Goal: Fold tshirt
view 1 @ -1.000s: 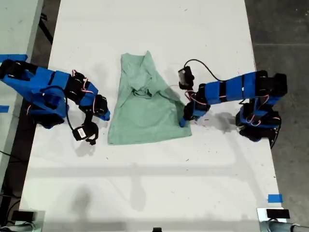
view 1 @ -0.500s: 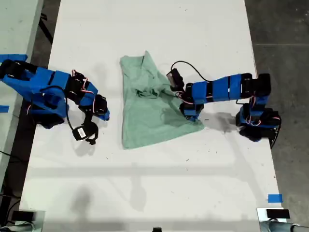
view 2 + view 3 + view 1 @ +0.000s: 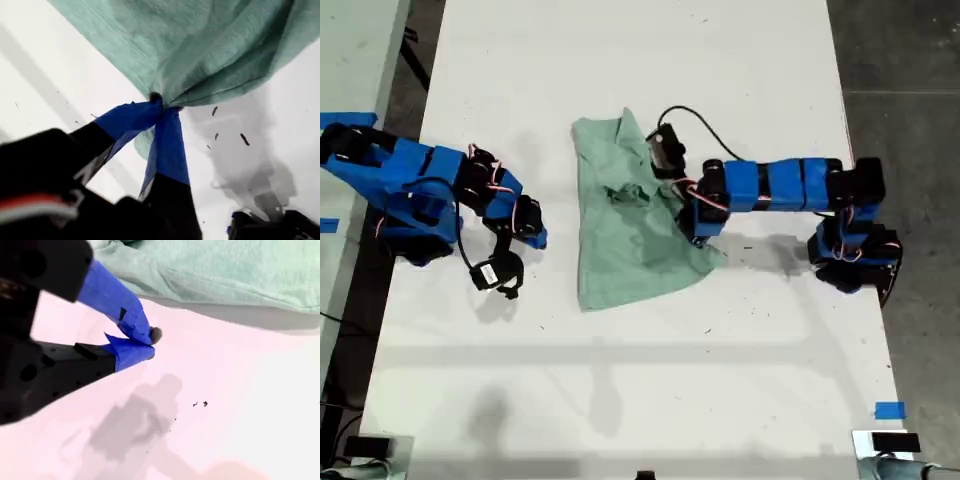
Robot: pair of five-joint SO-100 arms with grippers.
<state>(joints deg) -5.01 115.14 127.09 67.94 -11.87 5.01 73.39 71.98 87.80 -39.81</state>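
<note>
Pinching tshirt point(image 3: 200, 45), my first gripper point(image 3: 161, 104) seemingly unobstructed

My first gripper point(image 3: 162, 106) pinches a bunched fold of the mint tshirt point(image 3: 200, 45), its blue fingers point(image 3: 167, 145) closed together, the cloth apparently lifted off the white table point(image 3: 40, 75).
</note>
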